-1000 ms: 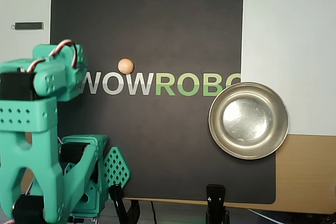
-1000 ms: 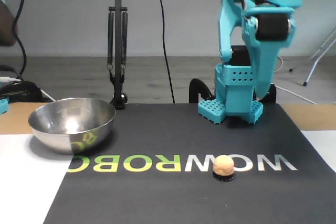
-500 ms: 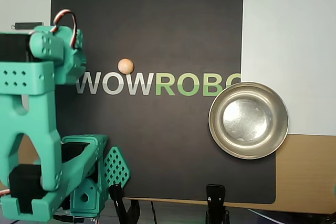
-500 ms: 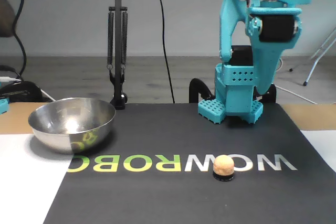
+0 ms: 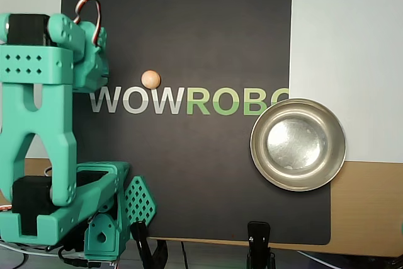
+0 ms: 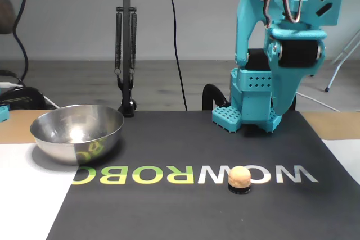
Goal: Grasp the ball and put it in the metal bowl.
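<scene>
Since a second ago my arm has swung its upper link up and forward, so in the overhead view the wrist end now sits just above the lettering on the mat, while ball and bowl have not shifted. I cannot tell how wide the claw stands: its fingertips are hidden under the wrist body in both views, and it holds nothing that I can see. The ball rests free on the mat just above the first O of the print (in the fixed view it seems to sit on a small dark ring, which would explain why it stays put). The metal bowl straddles the mat's right edge, well apart from the ball. Between them the mat is bare, so I judge the carry path open; the clamps at the near edge lie clear of it.
</scene>
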Robot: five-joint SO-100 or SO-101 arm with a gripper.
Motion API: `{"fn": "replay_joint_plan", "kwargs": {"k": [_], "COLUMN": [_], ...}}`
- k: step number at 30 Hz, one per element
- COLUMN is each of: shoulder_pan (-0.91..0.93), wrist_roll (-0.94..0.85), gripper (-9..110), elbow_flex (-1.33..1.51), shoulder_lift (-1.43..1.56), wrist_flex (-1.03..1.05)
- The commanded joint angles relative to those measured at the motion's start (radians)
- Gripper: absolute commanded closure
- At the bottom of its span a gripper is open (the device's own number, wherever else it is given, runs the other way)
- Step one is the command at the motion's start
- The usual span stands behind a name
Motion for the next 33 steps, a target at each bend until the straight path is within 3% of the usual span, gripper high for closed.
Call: {"fn": "replay_joint_plan", "kwargs": {"k": [1,10,17,33], "shoulder_pan": [0.005,0.031,0.055,0.057], "wrist_roll": [-0.006,-0.037,-0.242,-0.893], "gripper": [98,97,98,97], "elbow_flex": [-0.067,-0.117,-0.117,-0.107], "shoulder_lift": [-0.008,-0.029,-0.028,-0.028], "wrist_flex": [0.005,0.005,0.005,0.003]}}
